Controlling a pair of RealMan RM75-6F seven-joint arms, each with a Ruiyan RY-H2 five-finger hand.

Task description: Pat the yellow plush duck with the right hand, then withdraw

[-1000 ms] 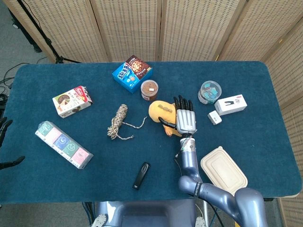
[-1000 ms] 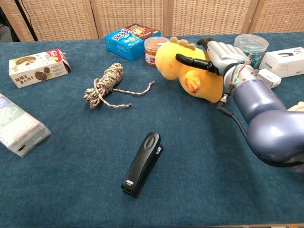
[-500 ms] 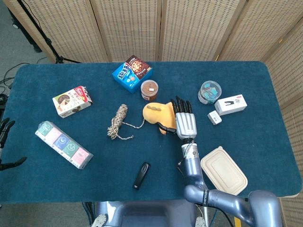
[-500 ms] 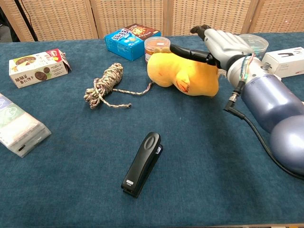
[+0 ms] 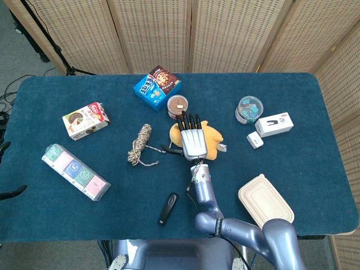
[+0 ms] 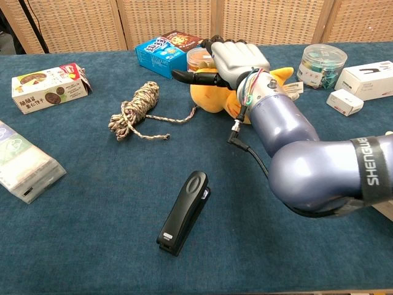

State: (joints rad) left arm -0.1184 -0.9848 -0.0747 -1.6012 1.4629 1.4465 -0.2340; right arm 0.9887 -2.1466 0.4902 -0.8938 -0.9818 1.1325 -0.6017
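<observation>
Reading the words first, you can see "SHENGUE" in white letters on the black band (image 6: 366, 161) round your right arm, at the right edge of the chest view. The blue box (image 5: 157, 88) near the top middle of the head view has writing on it, but it is too small to read. So is the print on the white box (image 5: 274, 124) at the right.

The yellow plush duck (image 5: 211, 135) lies near the middle of the head view, just below the little brown tub (image 5: 178, 106). Your right hand (image 5: 193, 140) is right over its left part, palm down, covering much of it. The duck peeks out to the right of the hand.

Your fingers (image 6: 236, 51) are stretched out flat and a bit apart, and the thumb (image 6: 191, 77) sticks out to the left. The hand holds nothing. You cannot tell if it truly touches the duck or floats just above.
</observation>
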